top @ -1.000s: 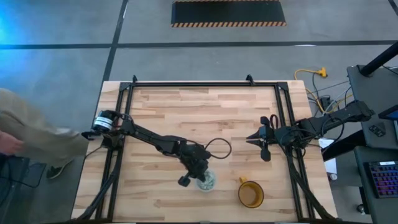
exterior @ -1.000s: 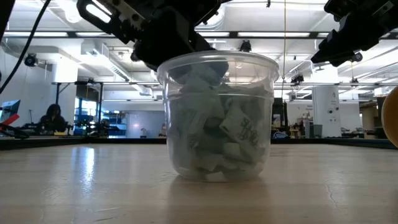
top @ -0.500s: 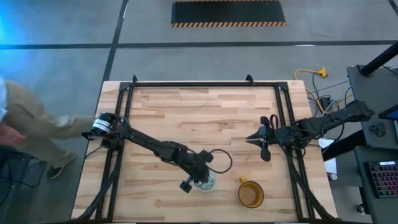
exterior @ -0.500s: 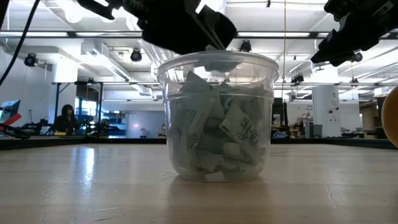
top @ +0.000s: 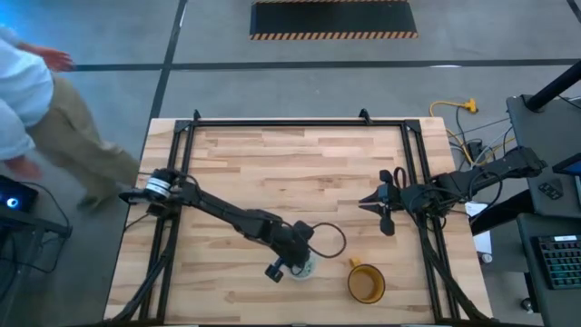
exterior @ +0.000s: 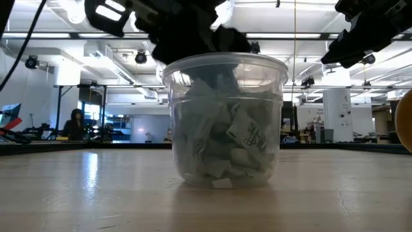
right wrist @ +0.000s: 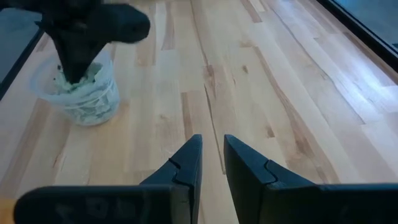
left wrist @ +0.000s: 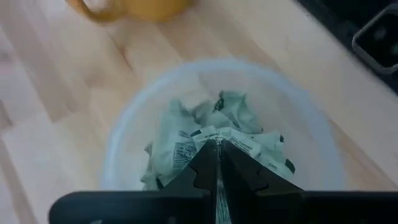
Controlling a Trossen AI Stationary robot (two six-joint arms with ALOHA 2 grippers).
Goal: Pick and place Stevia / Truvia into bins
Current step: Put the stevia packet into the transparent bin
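The clear plastic cup (exterior: 225, 122) stands on its base near the table's front edge, holding a pile of pale green and white Stevia sachets (left wrist: 180, 140). My left gripper (left wrist: 217, 144) is shut and slants down into the cup's mouth (top: 307, 267), its tip at the top of the pile (exterior: 215, 74). My right gripper (right wrist: 212, 142) hangs above the table's right side (top: 365, 203), a little open, with nothing between its fingers. My left gripper's shut fingertips (left wrist: 211, 152) point slantwise down from the table's left side at the top sachets (left wrist: 233, 138) in the cup. Whether the tips press on the paper or stop just short of it, I cannot tell.
An amber mug (top: 366, 283) stands just right of the cup, near the front edge. A black frame (top: 290, 122) runs around the wooden table. A person (top: 36, 100) moves beside the table's left side. Bare wood lies toward the far edge.
My left gripper, still shut, has shifted a little toward the near edge and the mug over the cup, and has rolled and tipped. In the low view its tip is about as high in the cup's mouth as before. The person has walked toward the far side.
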